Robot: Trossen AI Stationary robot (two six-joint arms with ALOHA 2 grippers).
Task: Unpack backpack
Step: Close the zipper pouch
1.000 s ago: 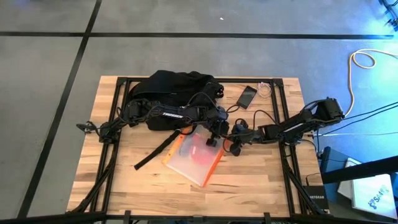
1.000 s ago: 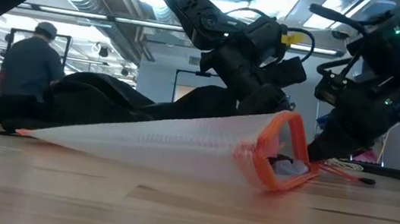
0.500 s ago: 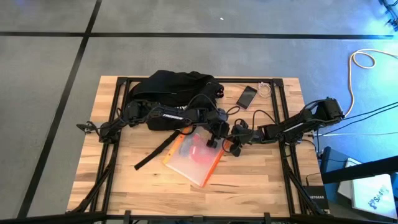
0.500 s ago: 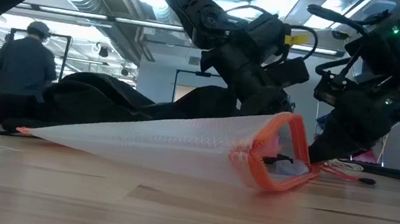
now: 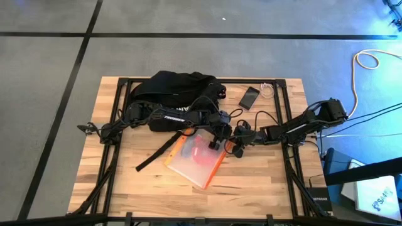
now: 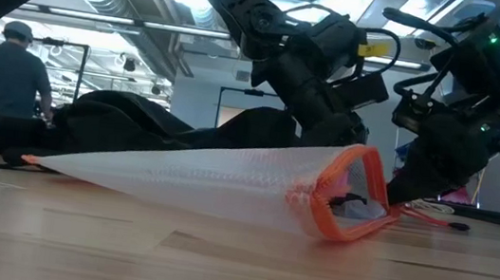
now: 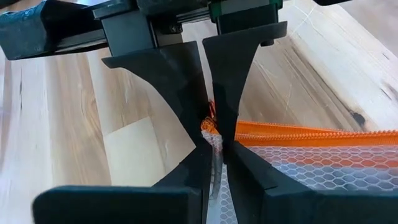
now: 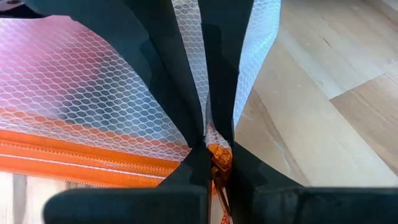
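High view | left gripper [image 5: 214,142] and right gripper [image 5: 233,149] both pinch mesh pouch [image 5: 196,157], already out | backpack [image 5: 173,91] just behind left gripper | phone [image 5: 249,96] out; remaining contents unseen

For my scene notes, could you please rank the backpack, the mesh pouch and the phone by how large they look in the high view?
1. The backpack looks largest.
2. The mesh pouch is next; the arms hide part of it and of the backpack, but the gap looks clear.
3. The phone is plainly smallest.
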